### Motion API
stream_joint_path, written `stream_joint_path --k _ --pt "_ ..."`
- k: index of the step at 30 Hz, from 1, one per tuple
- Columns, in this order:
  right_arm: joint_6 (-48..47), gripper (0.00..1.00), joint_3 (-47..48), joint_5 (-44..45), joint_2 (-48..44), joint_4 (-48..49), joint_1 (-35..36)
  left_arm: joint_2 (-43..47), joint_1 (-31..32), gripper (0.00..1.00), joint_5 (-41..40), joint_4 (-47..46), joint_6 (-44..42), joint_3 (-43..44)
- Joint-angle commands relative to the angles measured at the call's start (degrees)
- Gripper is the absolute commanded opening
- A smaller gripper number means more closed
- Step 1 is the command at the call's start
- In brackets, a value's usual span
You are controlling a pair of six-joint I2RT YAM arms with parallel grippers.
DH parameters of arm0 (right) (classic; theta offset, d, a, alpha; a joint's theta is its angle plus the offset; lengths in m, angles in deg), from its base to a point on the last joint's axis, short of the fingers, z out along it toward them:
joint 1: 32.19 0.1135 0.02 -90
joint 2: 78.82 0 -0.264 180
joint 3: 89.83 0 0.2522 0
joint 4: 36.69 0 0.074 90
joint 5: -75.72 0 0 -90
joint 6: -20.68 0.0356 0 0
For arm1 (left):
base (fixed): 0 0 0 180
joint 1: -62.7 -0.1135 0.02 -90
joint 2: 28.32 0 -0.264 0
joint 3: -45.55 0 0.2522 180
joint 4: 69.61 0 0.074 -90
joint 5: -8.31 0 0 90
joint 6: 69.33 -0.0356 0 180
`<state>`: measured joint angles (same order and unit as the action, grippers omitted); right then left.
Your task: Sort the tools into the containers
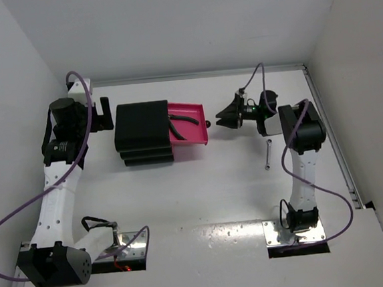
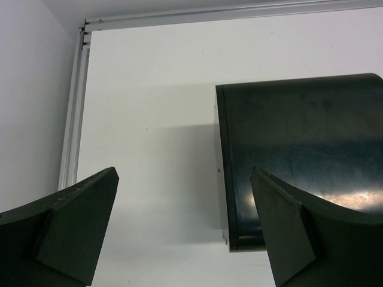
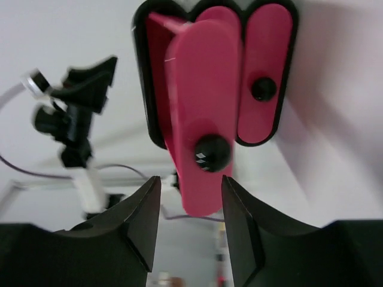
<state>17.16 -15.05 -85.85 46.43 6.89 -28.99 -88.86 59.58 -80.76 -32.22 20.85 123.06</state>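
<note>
The pink drawer (image 1: pixel 194 135) stands pulled out of the chest (image 1: pixel 142 133) with dark pliers (image 1: pixel 183 121) inside. Its knob (image 3: pixel 211 152) lies just ahead of the right gripper (image 1: pixel 222 121), whose jaws are half apart and empty. A wrench (image 1: pixel 268 155) lies on the table (image 1: pixel 203 196) nearby. The left gripper (image 2: pixel 185 179), spread wide, hovers at the chest's left side.

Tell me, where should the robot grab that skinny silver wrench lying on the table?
Grab the silver wrench around the middle of its thin shaft, coming straight down from above. It lies flat and alone on the table, pointing away from the arms, so the fingers would best close across its narrow width, from left and right.
</note>
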Motion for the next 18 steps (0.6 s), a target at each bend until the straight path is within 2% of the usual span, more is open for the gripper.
stream_joint_path --k 1,10,18 --pt "29.07 0.45 2.08 -0.5 8.59 41.15 -0.04 1.12 -0.66 0.99 1.18 -1.4 0.96 -0.29" --pt "28.13 0.47 7.1 0.03 12.91 38.63 1.1 0.06 -1.19 0.99 1.71 -0.87 1.48 0.33" --pt "28.14 0.49 10.96 -1.11 12.3 37.49 4.44 0.06 -1.19 0.99 1.71 -0.87 2.01 -0.2"
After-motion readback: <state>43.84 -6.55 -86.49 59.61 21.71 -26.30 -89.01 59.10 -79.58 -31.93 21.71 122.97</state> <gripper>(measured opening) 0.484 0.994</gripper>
